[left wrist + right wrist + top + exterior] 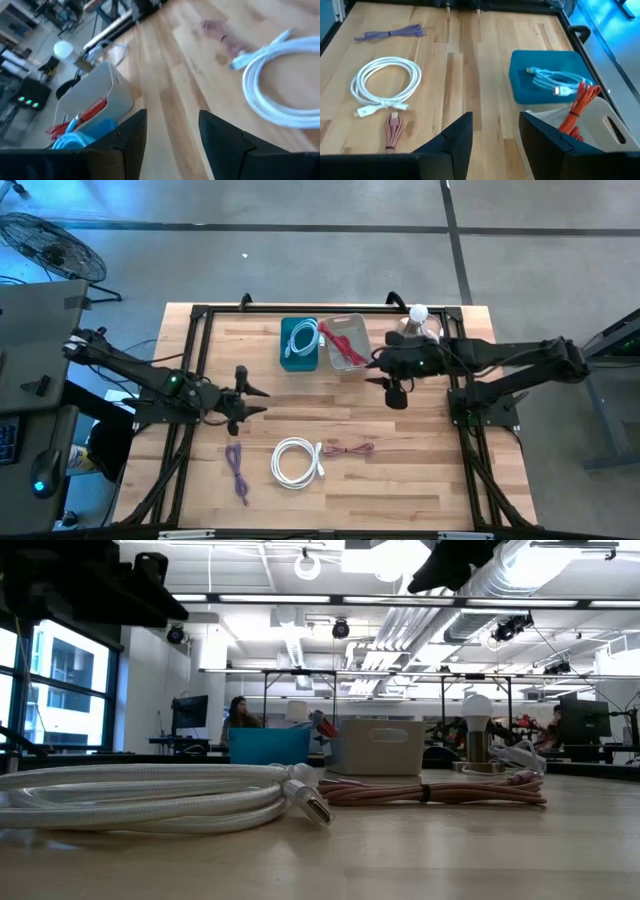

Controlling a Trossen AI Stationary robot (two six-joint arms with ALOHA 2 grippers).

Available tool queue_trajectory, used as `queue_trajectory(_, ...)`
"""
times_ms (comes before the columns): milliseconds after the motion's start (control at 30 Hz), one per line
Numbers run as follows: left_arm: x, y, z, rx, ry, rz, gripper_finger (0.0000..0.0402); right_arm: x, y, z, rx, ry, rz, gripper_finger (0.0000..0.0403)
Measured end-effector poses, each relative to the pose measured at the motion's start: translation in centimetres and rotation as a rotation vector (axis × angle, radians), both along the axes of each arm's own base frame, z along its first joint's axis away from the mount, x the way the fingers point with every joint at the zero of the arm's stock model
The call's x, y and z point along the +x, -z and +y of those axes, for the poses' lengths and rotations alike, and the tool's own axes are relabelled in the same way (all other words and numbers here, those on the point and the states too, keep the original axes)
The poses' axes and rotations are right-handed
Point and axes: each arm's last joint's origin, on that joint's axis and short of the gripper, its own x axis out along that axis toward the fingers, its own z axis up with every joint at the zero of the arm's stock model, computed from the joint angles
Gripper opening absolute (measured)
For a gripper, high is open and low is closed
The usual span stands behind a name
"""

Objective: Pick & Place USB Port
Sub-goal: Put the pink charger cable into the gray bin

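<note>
Three bundled USB cables lie loose on the wooden table (420,480): a coiled white cable (297,461), a pink cable (346,449) just beside it, and a purple cable (237,471) near the left gripper (243,402), while a light-blue cable (305,340) rests in the teal bin (290,360) and a red cable (343,345) hangs over the rim of the grey bin (358,321). Both the left gripper and the right gripper (392,385) hover empty with fingers parted, the right one next to the grey bin. Only the low view shows a seated person (238,714) in the room behind, and all the views show the white cable's plug (363,112); no writing is legible anywhere.
</note>
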Motion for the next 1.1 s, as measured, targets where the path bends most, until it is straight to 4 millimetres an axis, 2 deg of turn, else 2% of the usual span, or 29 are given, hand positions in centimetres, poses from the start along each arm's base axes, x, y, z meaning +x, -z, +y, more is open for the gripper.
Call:
queue_trajectory(133, 1.0, 0.4, -0.3, -0.001, -0.030, -0.008, 0.0175, -0.1, 0.5, 0.9, 0.008, -0.014, 0.018, 0.0154)
queue_trajectory(200, 1.6, 0.3, -0.7, -0.037, 0.017, 0.011, 0.0175, -0.2, 1.0, 1.4, 0.033, -0.046, 0.036, 0.0154)
queue_trajectory(400, 3.5, -0.1, -1.8, -0.068, 0.093, 0.200, 0.0175, -0.4, 2.4, 2.6, 0.059, -0.072, 0.081, 0.0154)
queue_trajectory(733, 7.2, 0.4, -3.9, -0.117, 0.226, 0.410, 0.0175, -0.7, 2.8, 3.9, 0.066, -0.100, 0.098, 0.0153)
queue_trajectory(933, 8.1, 1.2, -4.7, -0.218, 0.291, 0.527, 0.0175, -0.9, 2.8, 4.5, 0.066, -0.116, 0.098, 0.0153)
queue_trajectory(1100, 8.3, 1.2, -5.2, -0.235, 0.313, 0.519, 0.0175, -1.1, 3.0, 5.1, 0.103, -0.117, 0.125, 0.0154)
